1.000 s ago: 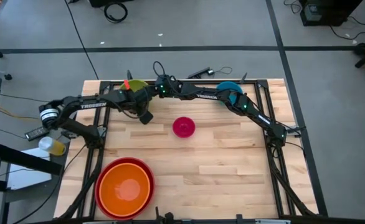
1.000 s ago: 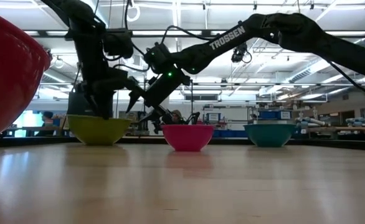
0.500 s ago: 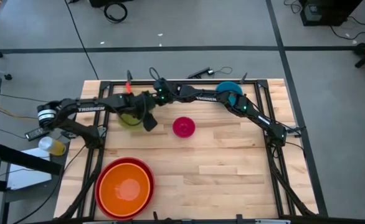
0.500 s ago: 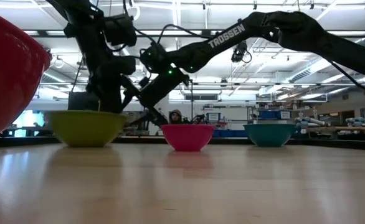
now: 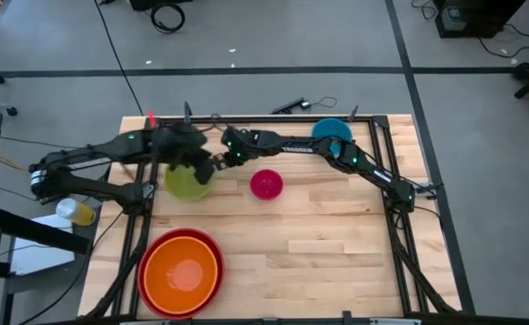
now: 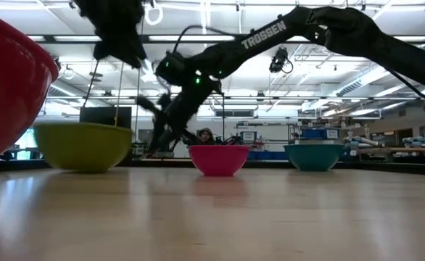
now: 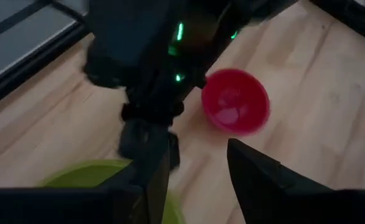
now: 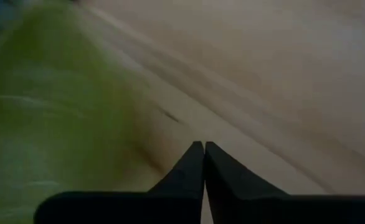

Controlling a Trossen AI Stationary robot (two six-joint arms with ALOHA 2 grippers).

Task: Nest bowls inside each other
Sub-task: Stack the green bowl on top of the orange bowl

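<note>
The lime green bowl (image 5: 189,181) stands on the table left of centre. It also shows in the low view (image 6: 82,145). My left gripper (image 7: 201,180) hangs open well above the bowl, nothing between its fingers. My right gripper (image 8: 203,149) is shut, slanting down at the table just beside the bowl's right side (image 5: 216,166). The small magenta bowl (image 5: 266,184) sits right of them. The blue bowl (image 5: 330,132) is at the far edge. The orange bowl (image 5: 181,271) rests inside the red bowl (image 5: 147,255) at the near left. My right gripper's shut fingertips (image 8: 198,155) point slanting down at the bare table, close by the lime green bowl's outer wall (image 8: 76,124). Whether they touch the wall I cannot tell. Nothing shows between the fingers.
A black frame (image 5: 382,135) runs round the table's edges. The red bowl fills the near left of the low view (image 6: 9,87). Bare wood lies across the table's middle and right (image 5: 337,235).
The lime green bowl has slid from the far edge toward the near edge, staying upright. My left gripper went with it, then rose clear of it, still open. My right gripper has followed toward the bowl and tipped further down.
</note>
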